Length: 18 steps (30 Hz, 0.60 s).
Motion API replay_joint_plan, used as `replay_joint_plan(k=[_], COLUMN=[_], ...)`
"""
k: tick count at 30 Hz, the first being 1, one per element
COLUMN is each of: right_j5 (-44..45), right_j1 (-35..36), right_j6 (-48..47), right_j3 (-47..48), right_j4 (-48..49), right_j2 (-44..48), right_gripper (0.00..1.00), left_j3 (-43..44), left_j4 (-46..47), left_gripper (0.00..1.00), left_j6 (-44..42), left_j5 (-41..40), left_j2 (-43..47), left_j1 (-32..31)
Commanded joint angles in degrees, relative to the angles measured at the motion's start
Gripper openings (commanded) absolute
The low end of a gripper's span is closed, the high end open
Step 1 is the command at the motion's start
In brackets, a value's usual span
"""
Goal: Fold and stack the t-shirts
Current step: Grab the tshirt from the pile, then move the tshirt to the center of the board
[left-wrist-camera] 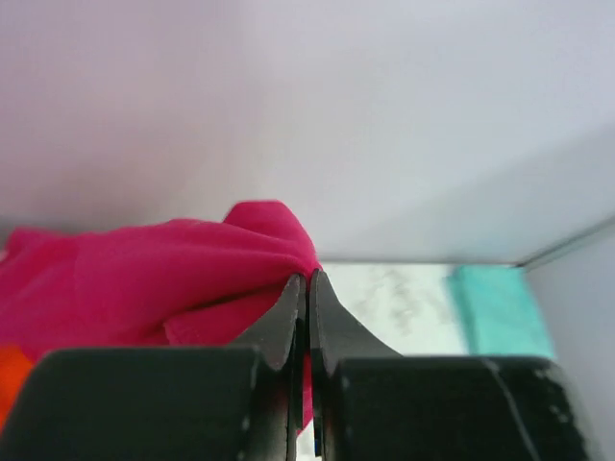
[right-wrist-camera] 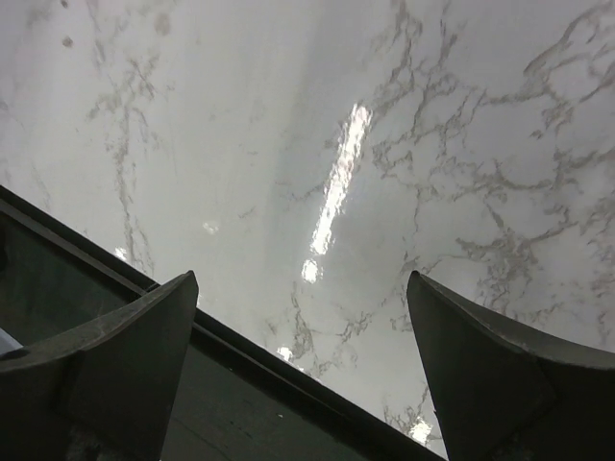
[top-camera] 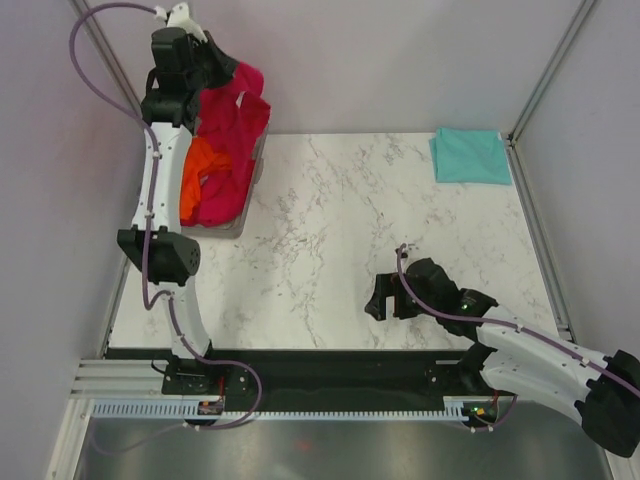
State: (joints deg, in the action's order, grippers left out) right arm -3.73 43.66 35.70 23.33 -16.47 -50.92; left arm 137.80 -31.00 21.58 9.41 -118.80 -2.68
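Observation:
A crimson-magenta t-shirt [top-camera: 238,140] hangs bunched from my left gripper [top-camera: 228,78], which is raised at the back left over a grey bin [top-camera: 222,230]. In the left wrist view the left gripper [left-wrist-camera: 307,280] is shut on a fold of that crimson t-shirt [left-wrist-camera: 144,279]. An orange t-shirt [top-camera: 200,168] lies in the bin beneath it, its lower part hidden. A teal t-shirt [top-camera: 470,155] lies folded square at the back right corner. My right gripper [top-camera: 378,300] hovers low near the table's front edge, open, with nothing between its fingers [right-wrist-camera: 135,336].
The white marble table [top-camera: 330,230] spreads between the bin and the teal t-shirt [left-wrist-camera: 500,307]. A black strip [right-wrist-camera: 240,384] runs along the table's front edge under the right gripper [right-wrist-camera: 303,279]. Pale walls and metal frame posts [top-camera: 545,70] close in the back and sides.

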Motion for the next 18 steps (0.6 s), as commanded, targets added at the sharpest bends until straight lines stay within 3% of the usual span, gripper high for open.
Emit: replay_joint_plan(k=[1,6,9,10,12,13,14,16,18], right_j5=[7.9,29.1,37.5,42.6,46.9,49.4,50.0,50.7,50.3], right_j1=[0.3,0.2,0.2,0.3,0.2,0.3,0.2,0.2,0.3], right_j6=[-1.2,-1.3,0.4,2.2,4.2,5.1,6.5,8.2,10.0], right_j3=[9.9,27.5,36.2,39.6,42.2,44.4,45.4,48.7,50.3], right_j4=[-3.4,-17.8,-26.1,-28.2,-33.8,-35.4,-38.1,-41.5,-45.2], right_j2=[3.7,7.1,9.0,10.4,12.1,14.1,15.0,17.0,18.3], right_gripper=[0.98,0.98,0.98,0.98,0.98,0.98,0.98,0.98,0.98], left_j3=[9.7,1.1,-15.1,-19.6,-29.4,-31.9,-35.5,-40.6,-54.0], left_j4=[6.3,10.5,9.8,10.0,9.0,7.3,4.8,-0.4,0.8], left_gripper=[0.02,0.02,0.02,0.02,0.22,0.38,0.99,1.00,1.00], left_j6=[4.7,10.0,12.9,12.2,9.8,9.1,9.0,10.4,13.4], left_j5=[4.0,6.4,2.2,0.2,-0.9,-0.4,0.5,2.2,-0.9], left_j2=[13.8,22.3,30.0,32.0,34.0,33.8,33.2,31.8,35.7], left_j1=[-6.3,-11.5,-17.3,-23.2,-29.1,-33.9,-35.6,-39.6,-41.1])
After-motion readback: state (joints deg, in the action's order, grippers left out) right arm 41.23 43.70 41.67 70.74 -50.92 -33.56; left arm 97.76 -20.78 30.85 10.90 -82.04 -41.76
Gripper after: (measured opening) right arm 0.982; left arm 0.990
